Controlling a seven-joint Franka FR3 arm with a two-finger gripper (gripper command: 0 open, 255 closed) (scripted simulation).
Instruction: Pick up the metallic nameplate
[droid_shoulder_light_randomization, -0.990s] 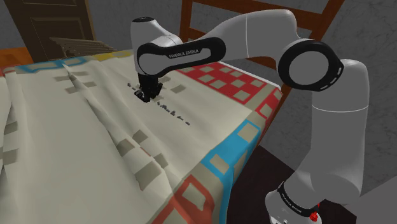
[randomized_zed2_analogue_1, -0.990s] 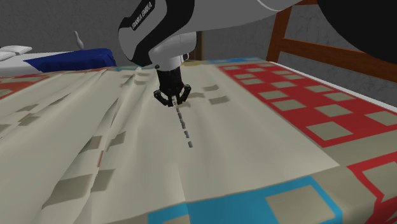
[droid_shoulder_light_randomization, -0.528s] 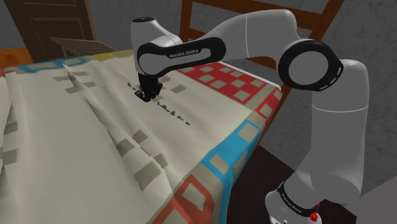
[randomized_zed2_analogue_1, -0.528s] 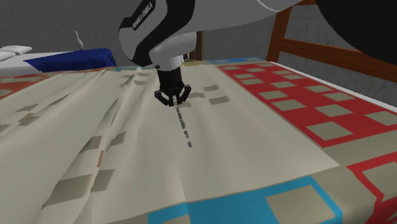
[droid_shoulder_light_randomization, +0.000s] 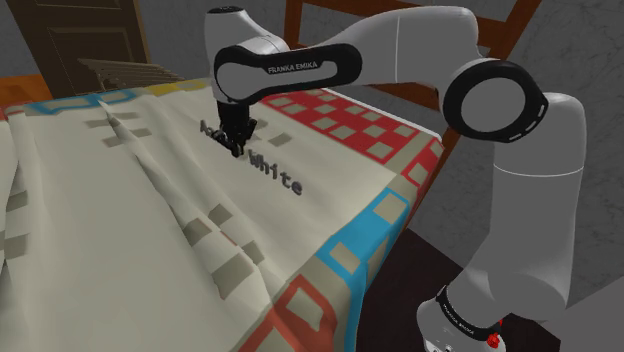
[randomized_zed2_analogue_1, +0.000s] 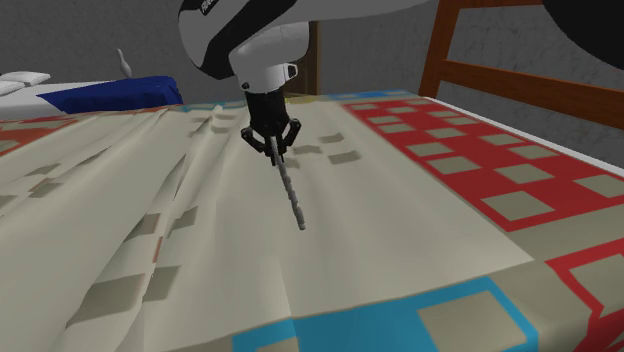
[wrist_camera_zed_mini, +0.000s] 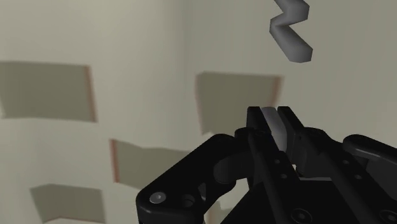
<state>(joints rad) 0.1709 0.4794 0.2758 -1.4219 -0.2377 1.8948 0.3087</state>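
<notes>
The claw (droid_shoulder_light_randomization: 236, 143) is pinched tight on the nameplate (droid_shoulder_light_randomization: 277, 172) near its middle, its fingers (wrist_camera_zed_mini: 300, 137) clasping the thin grey edge. The nameplate runs about level out to both sides of the claw over the quilt (droid_shoulder_light_randomization: 150, 230). The shoulder view shows raised letters reading "White". In the second exterior view the nameplate is edge-on, a thin strip.

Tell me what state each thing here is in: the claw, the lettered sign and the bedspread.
gripper: shut, clasping the nameplate near its middle.
nameplate: held near its middle, about level; whether it touches the quilt is unclear.
quilt: spread out flat, creased in long folds.
</notes>
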